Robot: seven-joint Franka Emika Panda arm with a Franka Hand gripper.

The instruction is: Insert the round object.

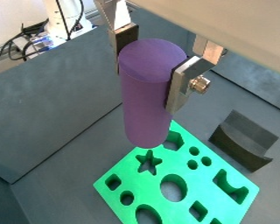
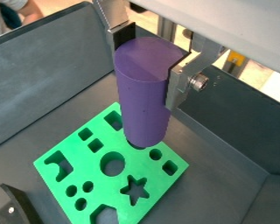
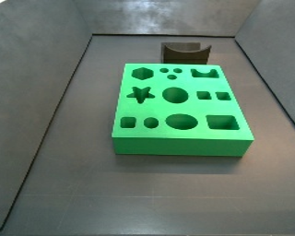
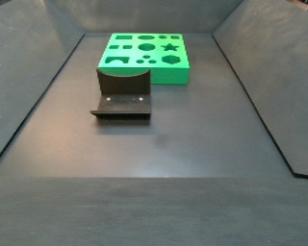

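Purple-mauve and smooth, the round object [image 1: 149, 87] is being held upright between the silver finger plates of the gripper [image 1: 154, 63], which are closed against its upper sides; the same grip is being shown in both wrist views, with the cylinder [image 2: 143, 87] clamped near its top and one finger [image 2: 184, 80] pressed flat to its side. The peg is being carried in the air above the green board [image 1: 130, 194], its lower end hanging clear of the surface over the board's edge region near the star-shaped hole [image 1: 149, 161]. Neither the gripper nor the peg is being shown in the side views. There, the green board [image 3: 181, 134] is being seen lying flat on the dark floor, its shaped holes open, with the dark brown notched block [image 3: 184, 49] standing just behind it. In a side view the fixture [image 4: 122, 96] is being seen close beside the board [image 4: 150, 60].
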